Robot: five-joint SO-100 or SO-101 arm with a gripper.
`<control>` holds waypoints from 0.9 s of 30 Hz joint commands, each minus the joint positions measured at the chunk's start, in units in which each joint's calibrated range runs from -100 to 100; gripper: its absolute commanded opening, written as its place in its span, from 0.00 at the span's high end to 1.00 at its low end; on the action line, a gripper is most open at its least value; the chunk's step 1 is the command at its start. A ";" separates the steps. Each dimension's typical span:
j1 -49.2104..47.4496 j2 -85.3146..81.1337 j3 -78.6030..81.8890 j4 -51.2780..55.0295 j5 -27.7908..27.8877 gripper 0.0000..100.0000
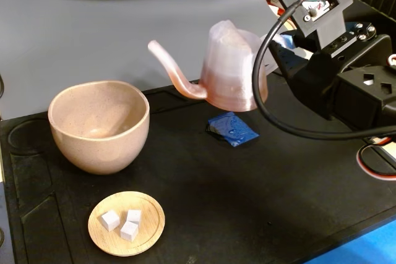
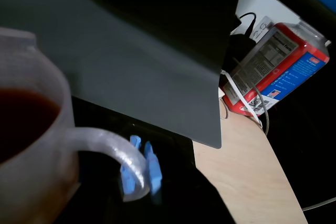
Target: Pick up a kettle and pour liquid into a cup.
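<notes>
Kettle (image 1: 232, 75) hung above the table (image 1: 247, 202), clenched in the claw (image 1: 272, 60), right of the cup (image 1: 99, 125). Print on a red-and-blue carton (image 2: 278, 66), wrist view, was too small to read.

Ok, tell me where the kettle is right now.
In the fixed view the kettle is held in the air right of centre, above the black mat, its spout pointing left toward the cup, with a blue object below it.

kettle (image 2: 31, 145) body running off the wrist view's left edge, gripper fingertips showing just right of kettle in fixed view
</notes>
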 commanded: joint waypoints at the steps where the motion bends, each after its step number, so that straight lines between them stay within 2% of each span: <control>1: 0.09 -3.82 -1.19 0.07 0.22 0.99; 5: -1.58 -3.31 -2.28 0.15 1.43 0.99; 8: -2.42 -3.82 -6.09 5.51 4.00 0.99; 20: -2.80 -3.06 -10.27 5.60 5.99 0.99; 25: -2.65 -3.06 -10.72 5.60 7.78 0.99; 27: -2.95 -2.97 -12.26 5.60 10.08 0.99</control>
